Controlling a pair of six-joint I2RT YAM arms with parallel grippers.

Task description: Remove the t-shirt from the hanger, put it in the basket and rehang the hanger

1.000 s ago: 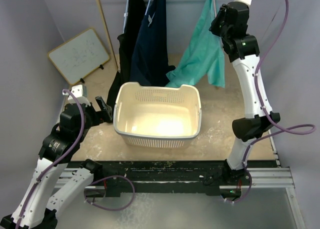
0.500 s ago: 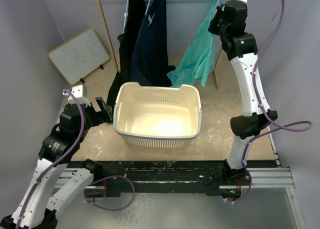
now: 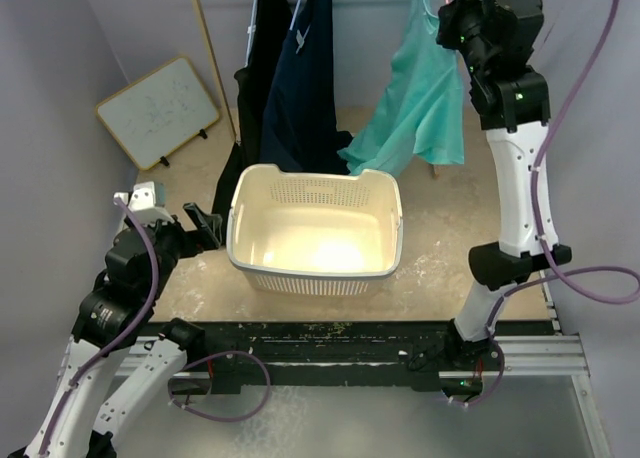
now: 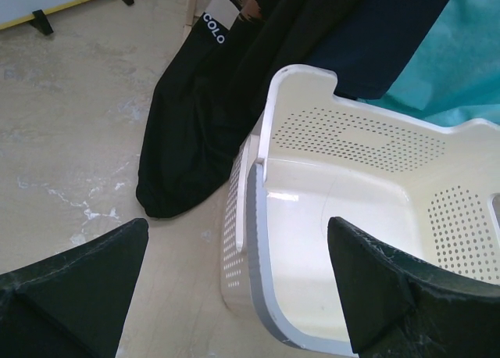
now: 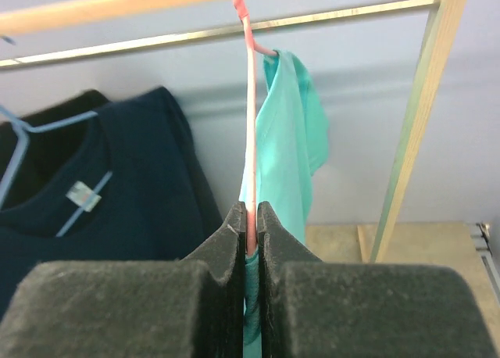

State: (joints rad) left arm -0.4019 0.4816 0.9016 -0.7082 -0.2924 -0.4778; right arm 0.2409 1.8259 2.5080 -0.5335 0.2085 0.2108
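A teal t-shirt (image 3: 420, 108) hangs on a pink hanger (image 5: 248, 139) from the rail at the back right; it also shows in the right wrist view (image 5: 289, 155). My right gripper (image 5: 251, 225) is shut on the pink hanger and the teal collar fabric well below the hook; in the top view it is high up at the shirt's top (image 3: 455, 18). My left gripper (image 4: 234, 288) is open and empty, low beside the left wall of the cream basket (image 3: 300, 268), with the basket corner beyond its fingers (image 4: 70, 280).
A navy shirt (image 3: 305, 78) on a blue hanger and a black garment (image 3: 258, 68) hang left of the teal one. A whiteboard (image 3: 158, 110) leans at the back left. Wooden rack posts (image 5: 418, 116) stand at both ends of the rail.
My right arm has swung right and up with the hanger, and the teal shirt has swung right and spread out. My left gripper has turned slightly in place.
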